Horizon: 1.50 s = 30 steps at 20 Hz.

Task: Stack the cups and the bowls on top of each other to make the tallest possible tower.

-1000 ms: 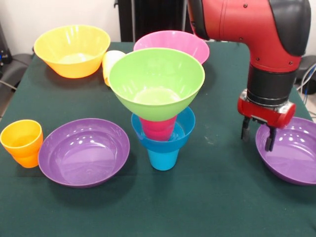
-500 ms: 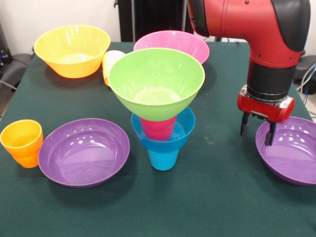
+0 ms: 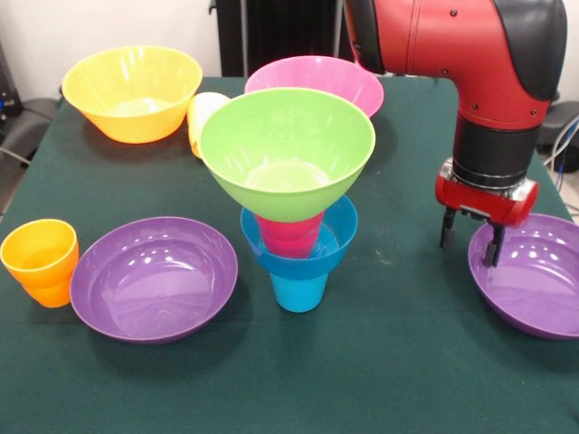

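Note:
The tower stands mid-table: a blue cup [image 3: 298,291], a small blue bowl [image 3: 339,237], a red cup [image 3: 289,237] and a lime green bowl [image 3: 288,149] on top. My gripper [image 3: 469,247] is open at the right, straddling the near-left rim of the right purple bowl [image 3: 534,287], one finger outside it and one over its inside. It holds nothing. A second purple bowl [image 3: 154,276] lies front left, with an orange cup [image 3: 41,260] beside it. A yellow cup [image 3: 203,117] lies on its side behind the tower.
A large orange-yellow bowl [image 3: 132,90] stands at the back left and a pink bowl [image 3: 317,80] behind the tower. The red arm [image 3: 488,63] comes down at the right. The green table [image 3: 398,362] reaches the picture's bottom edge.
My gripper has shifted slightly over the right purple bowl's rim, still open. The tower, bowls and cups have not moved.

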Tool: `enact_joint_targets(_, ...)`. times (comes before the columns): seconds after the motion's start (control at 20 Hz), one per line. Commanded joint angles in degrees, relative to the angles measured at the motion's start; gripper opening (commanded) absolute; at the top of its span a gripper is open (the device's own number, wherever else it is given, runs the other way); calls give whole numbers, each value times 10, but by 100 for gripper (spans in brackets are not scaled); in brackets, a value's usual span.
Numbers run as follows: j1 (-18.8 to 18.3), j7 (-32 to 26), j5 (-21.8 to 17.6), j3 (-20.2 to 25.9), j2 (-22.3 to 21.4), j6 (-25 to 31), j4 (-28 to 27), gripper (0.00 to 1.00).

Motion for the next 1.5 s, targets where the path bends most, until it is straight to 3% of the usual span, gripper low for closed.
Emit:
enact_joint_targets(0.05, -3, 28, -39, 70, 39, -23, -15, 100)
enact_joint_targets(0.6, 3, 32, -40, 80, 40, -41, -13, 100)
enact_joint_targets(0.9, -18, 14, -48, 112, 40, -50, -16, 100)
enact_joint_targets(1.35, -18, 21, -57, 110, 39, -44, -19, 100)
enact_joint_targets(1.4, -18, 23, -59, 109, 39, -43, -19, 0)
enact_joint_targets(1.5, -16, 25, -58, 106, 39, -41, -20, 0)
